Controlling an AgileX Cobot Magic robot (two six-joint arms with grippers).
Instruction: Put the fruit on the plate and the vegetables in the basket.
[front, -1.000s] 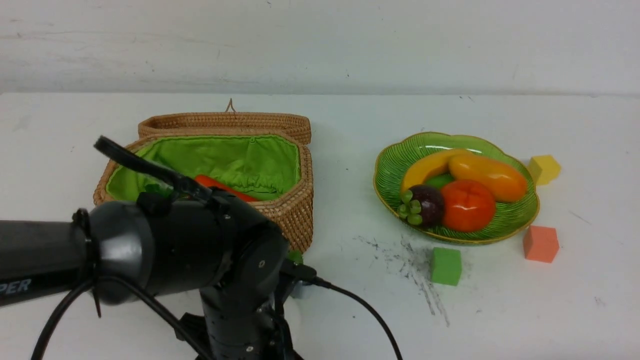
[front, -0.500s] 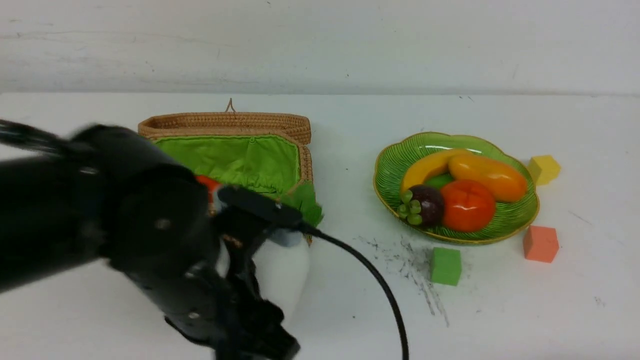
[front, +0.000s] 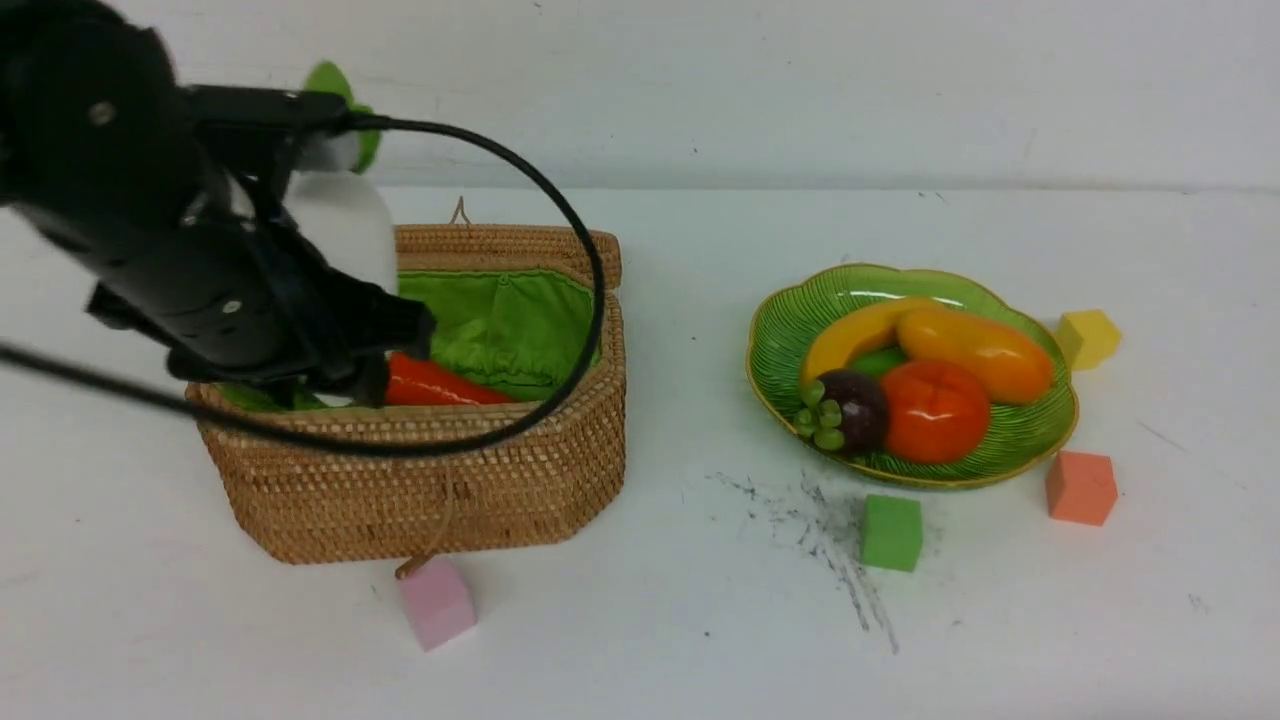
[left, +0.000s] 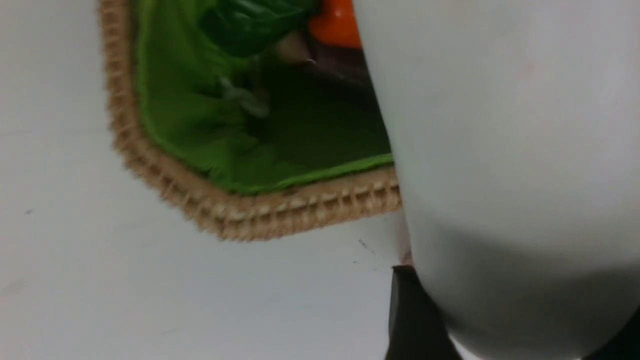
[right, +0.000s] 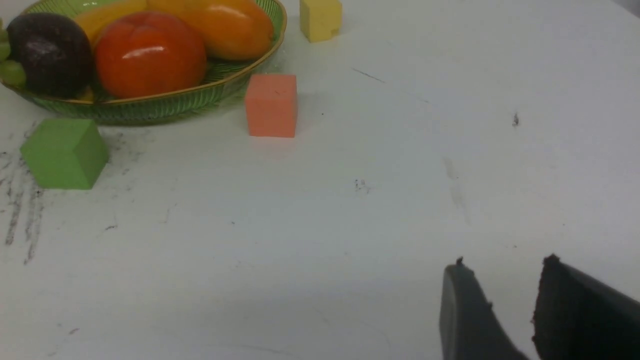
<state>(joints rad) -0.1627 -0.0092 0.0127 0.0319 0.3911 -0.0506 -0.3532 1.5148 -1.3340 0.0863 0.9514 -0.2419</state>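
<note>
My left gripper (front: 330, 285) is shut on the fat white radish (front: 340, 225), holding it in the air over the left end of the open wicker basket (front: 420, 480). The radish's green leaves (front: 335, 85) point up. In the left wrist view the radish (left: 500, 150) fills the right side, with one dark finger (left: 415, 320) against it. The red-orange carrot (front: 440, 385) lies in the basket. The green plate (front: 790, 330) carries the banana (front: 850, 335), mango (front: 975, 350), persimmon (front: 935, 410) and mangosteen (front: 855, 410). My right gripper (right: 505, 267) is open over bare table, holding nothing.
The basket's lid (front: 500, 245) lies folded back behind it. Foam cubes stand around: pink (front: 437, 603) in front of the basket, green (front: 892, 533), orange (front: 1081, 487) and yellow (front: 1090, 338) near the plate. My left arm's cable loops across the basket.
My left arm has swung up and back from the table in front of the basket, carrying the radish to above the basket's left end. The pink cube now shows.
</note>
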